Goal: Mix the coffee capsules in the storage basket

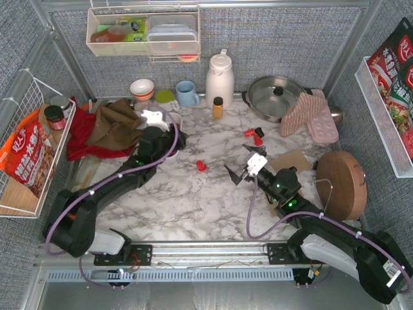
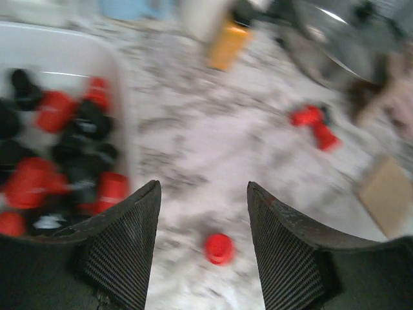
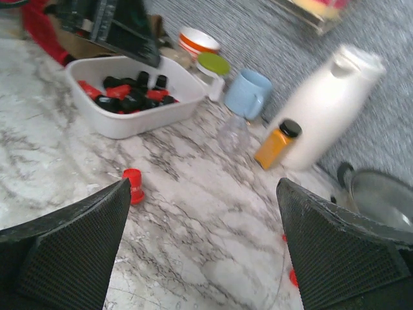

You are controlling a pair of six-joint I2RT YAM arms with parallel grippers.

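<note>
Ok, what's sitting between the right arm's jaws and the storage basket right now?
One lone red capsule on otherwise bare marble, short of the storage basket. The right wrist view shows it clearest; the top view shows it too.

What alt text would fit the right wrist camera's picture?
A white storage basket holding red and black coffee capsules sits on a marble table, one red capsule lying loose outside it. The right gripper, open and empty, frames the view; a blue mug, amber bottle and white jug stand beyond.
</note>
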